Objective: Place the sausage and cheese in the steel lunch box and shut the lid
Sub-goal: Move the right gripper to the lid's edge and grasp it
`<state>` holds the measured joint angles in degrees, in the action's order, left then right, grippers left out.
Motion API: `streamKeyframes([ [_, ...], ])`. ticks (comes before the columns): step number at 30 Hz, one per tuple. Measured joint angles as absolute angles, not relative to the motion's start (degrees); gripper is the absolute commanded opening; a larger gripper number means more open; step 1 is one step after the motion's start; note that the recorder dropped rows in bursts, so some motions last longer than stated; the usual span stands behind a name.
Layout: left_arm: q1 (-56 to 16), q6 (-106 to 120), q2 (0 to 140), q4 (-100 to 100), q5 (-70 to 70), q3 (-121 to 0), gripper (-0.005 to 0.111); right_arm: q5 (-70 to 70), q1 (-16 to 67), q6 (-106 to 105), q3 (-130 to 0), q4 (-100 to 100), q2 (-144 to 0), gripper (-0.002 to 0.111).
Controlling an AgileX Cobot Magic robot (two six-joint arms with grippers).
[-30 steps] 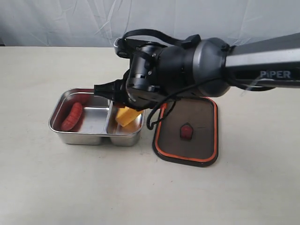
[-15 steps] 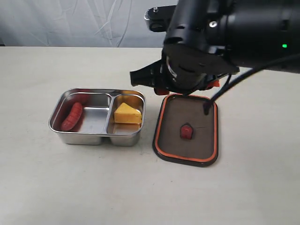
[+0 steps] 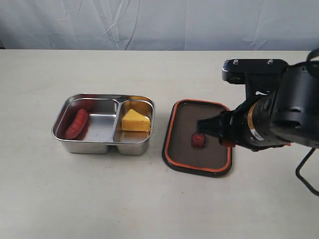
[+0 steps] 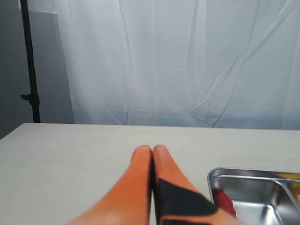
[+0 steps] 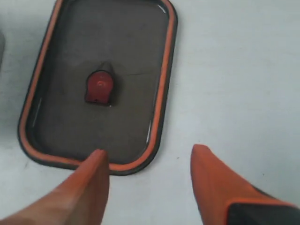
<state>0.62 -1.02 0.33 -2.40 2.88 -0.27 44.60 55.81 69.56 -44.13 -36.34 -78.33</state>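
Findings, right arm. On the worktop the steel lunch box stood uncovered, lying beyond the lid as reckoned from the right tool. The lid rested rim-up directly below and ahead of that tool. Its long axis ran roughly along the line the fingers pointed.

I noted the right tool's jaws were part open and holding nothing. One finger was over the lid's near rim and the other over bare worktop beside its long edge. The left tool was closed on nothing, beside the box and well apart from the lid. I judged the right arm nearer for the lift.

The sausage lay in the box's far compartment. The cheese lay in the compartment nearer the right tool.
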Motion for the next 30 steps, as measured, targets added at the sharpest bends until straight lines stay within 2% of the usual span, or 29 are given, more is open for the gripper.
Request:
streamKeyframes([
  [9,0.62,-1.02,0.23,-5.95,0.00,-0.27,0.000,32.00,37.89,56.54,-43.90,-26.52,-84.24,0.052],
  [12,0.62,-1.25,0.23,-17.88,-0.31,-0.27,0.000,29.53,31.93,42.59,-43.90,-17.01,-89.13,0.052],
  [16,0.62,-1.25,0.23,-28.41,1.55,-0.27,0.000,26.29,31.14,36.39,-43.90,-12.85,-96.18,0.052],
  [21,0.62,-1.25,0.23,-29.62,5.95,-0.27,0.000,19.19,31.14,35.67,-43.90,-9.88,-101.07,0.052],
  [25,0.62,-1.25,0.23,-29.62,6.27,-0.27,0.000,18.56,31.14,35.07,-45.48,-9.46,-103.40,0.050],
  [27,0.62,-1.25,0.23,-29.62,6.27,-0.27,0.000,20.37,31.14,34.83,-46.95,-9.46,-104.86,0.045],
  [30,0.62,-1.25,0.23,-29.62,6.27,-0.27,0.000,23.23,31.14,34.46,-49.08,-9.46,-106.19,0.021],
])
